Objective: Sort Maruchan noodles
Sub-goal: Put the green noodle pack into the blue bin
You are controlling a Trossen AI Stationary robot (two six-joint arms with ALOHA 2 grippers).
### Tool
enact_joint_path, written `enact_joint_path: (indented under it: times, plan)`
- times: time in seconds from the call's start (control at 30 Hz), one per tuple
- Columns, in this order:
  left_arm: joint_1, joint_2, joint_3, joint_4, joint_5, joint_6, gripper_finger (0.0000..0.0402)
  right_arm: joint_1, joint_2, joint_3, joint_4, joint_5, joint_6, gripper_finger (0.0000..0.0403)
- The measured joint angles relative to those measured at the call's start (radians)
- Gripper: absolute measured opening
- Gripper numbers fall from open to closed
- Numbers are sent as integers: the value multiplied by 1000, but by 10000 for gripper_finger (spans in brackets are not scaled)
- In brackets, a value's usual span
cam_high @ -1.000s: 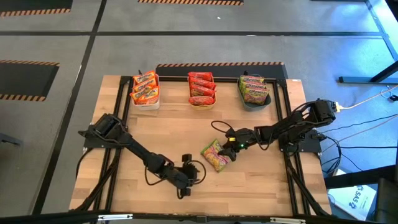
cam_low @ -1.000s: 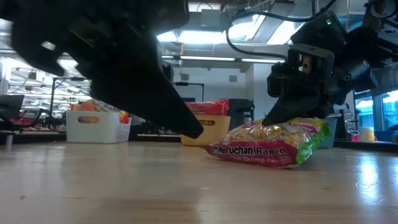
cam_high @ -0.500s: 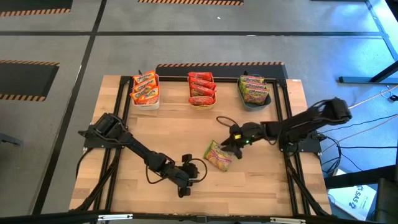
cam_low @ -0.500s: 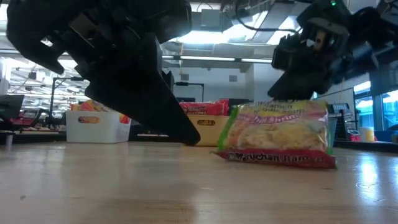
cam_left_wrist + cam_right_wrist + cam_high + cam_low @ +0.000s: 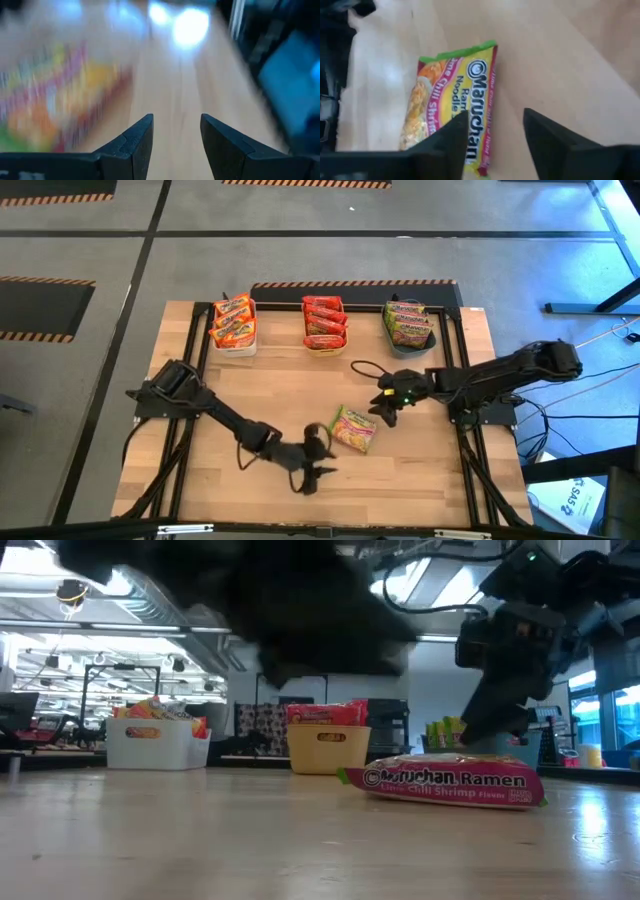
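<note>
Green-and-yellow crinkly plastic, the one loose Maruchan noodle packet lies flat and face up on the pale wooden worktop, in the middle toward the near edge, well apart from the three bins along the far edge: a white plastic bin of orange packets, an orange bin of red ones, and a grey-blue bin of green ones. Just beside the packet hangs the right gripper, released, fingers parted with nothing between them and clear of the wrapper. On the packet's other side the left gripper hovers low near the front edge, also apart and empty. Judging by colour, this last packet belongs in the grey-blue bin. The next move calls for a gripper to come down squarely over the packet, clench on its thin edge without skidding it, and carry it there.
</note>
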Motion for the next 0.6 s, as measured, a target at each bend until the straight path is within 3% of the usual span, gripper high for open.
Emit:
enact_joint_path:
  times: [0.13, 0.27, 0.43, 0.6]
  plan:
    - [58, 1, 1, 152, -15, 0, 158, -24, 57, 0, 48, -73, 39, 229]
    - [110, 30, 2, 171, -9, -45, 158, -22, 139, 0, 114, -87, 40, 268]
    - [125, 93, 12, 177, -8, -74, 158, -22, 226, 0, 213, -96, 38, 277]
    - [121, 192, 12, 305, -60, -88, 158, -22, 268, 2, 252, -106, 39, 266]
